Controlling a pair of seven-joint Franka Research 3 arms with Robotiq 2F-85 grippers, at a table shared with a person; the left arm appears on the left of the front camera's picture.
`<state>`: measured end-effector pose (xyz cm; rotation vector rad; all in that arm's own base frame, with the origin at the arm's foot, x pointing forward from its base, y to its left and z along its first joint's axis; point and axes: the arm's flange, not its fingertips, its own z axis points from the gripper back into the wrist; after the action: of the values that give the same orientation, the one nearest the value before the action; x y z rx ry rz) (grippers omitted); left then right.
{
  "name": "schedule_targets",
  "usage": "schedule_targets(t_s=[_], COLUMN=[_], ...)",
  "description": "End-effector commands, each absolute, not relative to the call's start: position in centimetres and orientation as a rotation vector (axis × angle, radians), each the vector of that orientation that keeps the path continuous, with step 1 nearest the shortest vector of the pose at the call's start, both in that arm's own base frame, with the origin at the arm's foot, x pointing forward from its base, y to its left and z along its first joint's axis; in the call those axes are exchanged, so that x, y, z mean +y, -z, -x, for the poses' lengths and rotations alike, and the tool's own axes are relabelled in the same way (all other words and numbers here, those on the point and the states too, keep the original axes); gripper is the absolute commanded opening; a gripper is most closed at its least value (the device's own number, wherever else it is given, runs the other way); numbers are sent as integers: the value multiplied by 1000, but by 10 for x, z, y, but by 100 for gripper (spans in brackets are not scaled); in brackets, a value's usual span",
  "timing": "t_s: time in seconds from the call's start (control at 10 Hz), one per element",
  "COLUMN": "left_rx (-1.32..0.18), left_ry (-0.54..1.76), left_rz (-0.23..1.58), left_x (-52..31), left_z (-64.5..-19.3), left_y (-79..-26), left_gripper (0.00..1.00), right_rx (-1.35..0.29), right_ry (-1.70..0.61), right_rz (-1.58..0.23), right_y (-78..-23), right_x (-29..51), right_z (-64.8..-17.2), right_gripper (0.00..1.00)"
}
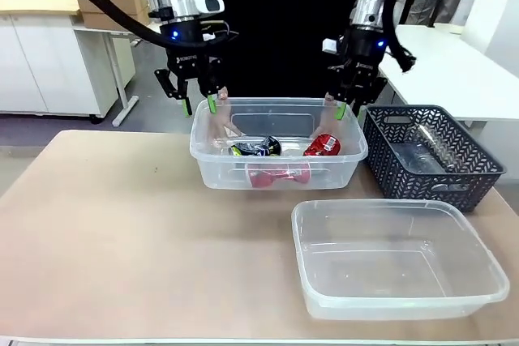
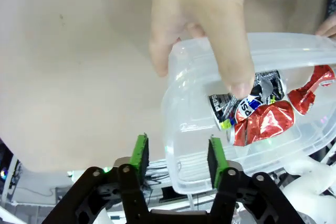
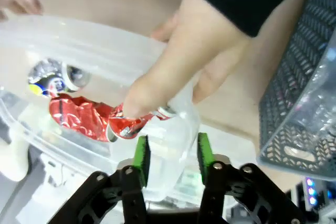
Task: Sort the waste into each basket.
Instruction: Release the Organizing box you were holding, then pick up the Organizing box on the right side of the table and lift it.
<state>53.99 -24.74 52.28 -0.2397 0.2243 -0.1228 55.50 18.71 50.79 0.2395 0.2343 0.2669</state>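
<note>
Tan table (image 1: 122,224), two clear tubs on it. The far tub (image 1: 276,103), held at both ends by a person's hands (image 1: 217,123), had a few crushed cans (image 1: 323,146) in it, and the near tub (image 1: 377,203) sat empty. A plastic bottle (image 1: 430,147) was lying in the dark lattice basket (image 1: 405,176), so sorting looked maybe halfway done. The left gripper (image 1: 200,105) hovered over the far tub's left end, fingers spread wide and empty. The right gripper (image 1: 349,108) hung over its right end, fingers partly parted, apparently pinching nothing.

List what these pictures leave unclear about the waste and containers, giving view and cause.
Bottles in the lattice basket: front view, count lost behind lattice and see-through plastic.
Crushed cans in the far tub: front view, overlapping, blurred through its wall.
Blue-and-white can label: left wrist view, person's hand covers part.
</note>
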Motion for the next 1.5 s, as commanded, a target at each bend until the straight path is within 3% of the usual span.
schedule_targets(t_s=[0.0, 0.3, 0.6, 0.7, 1.4], left_rx=[126, -18, -223, -101, -101], left_ry=[94, 99, 35, 37, 37], left_rz=[305, 422, 463, 433, 433], left_x=[-219, -214, -213, -215, -215], left_z=[-505, -488, -483, -498, -498], left_y=[-524, -512, -490, -513, -513], left_gripper=[99, 100, 100, 100, 100], right_rx=[51, -129, -429, -204, -204], right_ry=[-293, -284, -154, -211, -211], right_rz=[-335, -425, -362, -399, -399], right_y=[-511, -513, -501, -524, -524], right_x=[157, 144, 139, 139, 139], right_z=[-510, -492, -490, -498, -498], right_gripper=[100, 100, 100, 100, 100])
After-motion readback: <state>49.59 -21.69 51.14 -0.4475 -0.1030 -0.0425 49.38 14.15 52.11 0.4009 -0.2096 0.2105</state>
